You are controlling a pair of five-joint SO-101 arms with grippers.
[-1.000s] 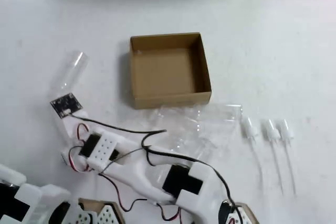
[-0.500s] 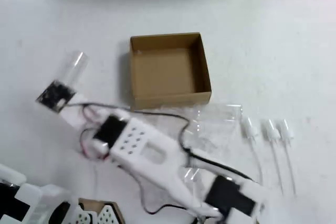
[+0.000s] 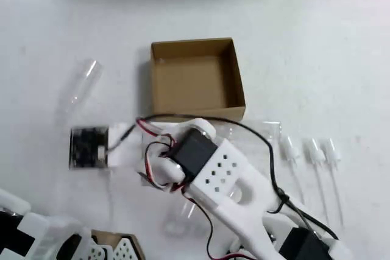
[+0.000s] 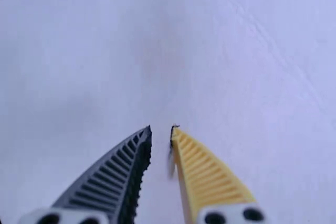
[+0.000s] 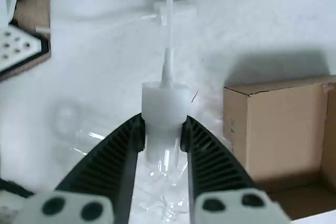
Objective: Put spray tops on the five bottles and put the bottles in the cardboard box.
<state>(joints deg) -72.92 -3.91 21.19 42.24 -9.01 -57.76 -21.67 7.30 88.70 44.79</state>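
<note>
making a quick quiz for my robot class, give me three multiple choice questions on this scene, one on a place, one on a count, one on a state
1. Where do the loose spray tops lie relative to the cardboard box?
A) inside it
B) stacked on its rim
C) outside it, on the table

2. How many loose spray tops lie in that row?
A) two
B) three
C) five

3. What state is the right gripper in?
A) shut on a spray top
B) open and empty
C) shut on the box's wall

Answers:
1 C: the high view shows them on the bare table, off the box's right front corner.
2 B: three white heads lie side by side there.
3 A: the right wrist view shows its fingers pressed on the white collar.
</note>
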